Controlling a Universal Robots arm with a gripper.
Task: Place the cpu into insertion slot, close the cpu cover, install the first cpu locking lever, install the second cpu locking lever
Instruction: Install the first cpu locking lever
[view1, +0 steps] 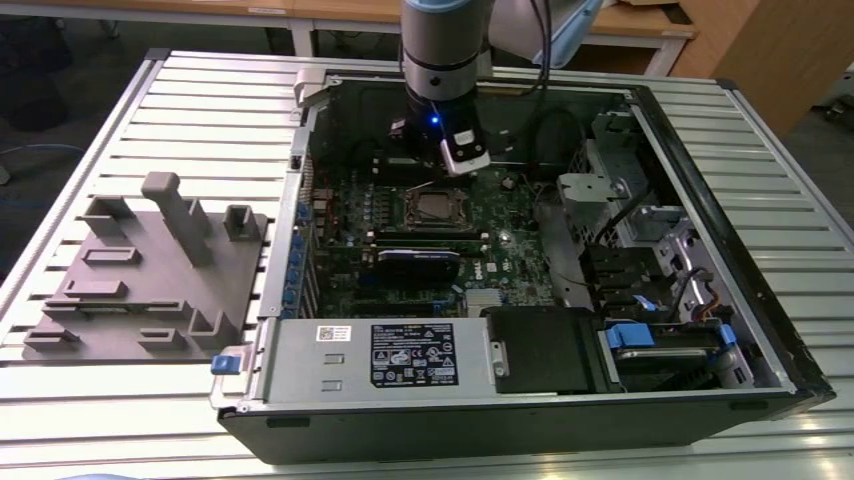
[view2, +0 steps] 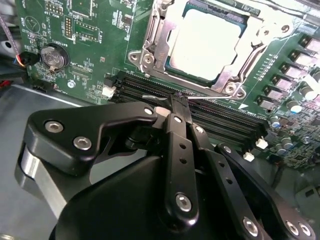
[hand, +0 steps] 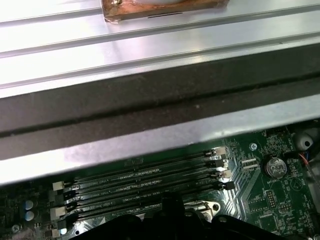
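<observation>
Viewing the cpu (view2: 205, 42) seated in the insertion slot (view1: 408, 208) under the cpu cover (view2: 161, 37), I note the gripper (view2: 177, 102) clenched, possibly pinching the locking lever (view2: 155, 96): likely springy wire, grip its end

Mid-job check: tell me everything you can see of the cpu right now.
The cpu is a flat square chip with a pale silver metal top, glaring under the light. It lies level, seated within the window of the silvery cpu cover, whose frame borders its edges, on the green motherboard. A thin dark rim shows beneath its top plate.
</observation>
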